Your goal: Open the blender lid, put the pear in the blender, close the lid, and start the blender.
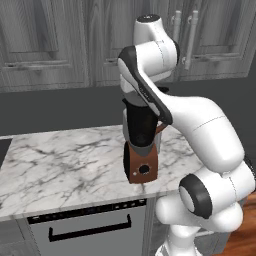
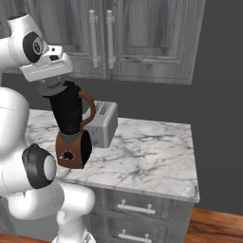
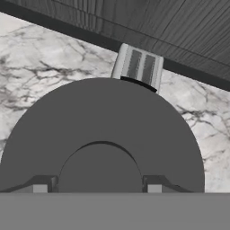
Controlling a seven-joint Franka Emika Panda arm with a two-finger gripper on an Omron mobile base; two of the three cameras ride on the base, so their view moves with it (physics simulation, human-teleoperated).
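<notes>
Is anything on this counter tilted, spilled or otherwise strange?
No: the blender stands upright on the counter. The gripper sits at the lid knob. Nothing looks spilled; the toaster stands straight.

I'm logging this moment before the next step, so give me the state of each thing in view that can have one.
blender: upright near the counter's front edge.
blender lid: on top of the jar.
gripper: above the lid, fingertips on either side of its central knob; it looks shut on the knob.
toaster: upright behind the blender, slots empty.
upper cabinets: doors closed.
dishwasher: door closed.
</notes>
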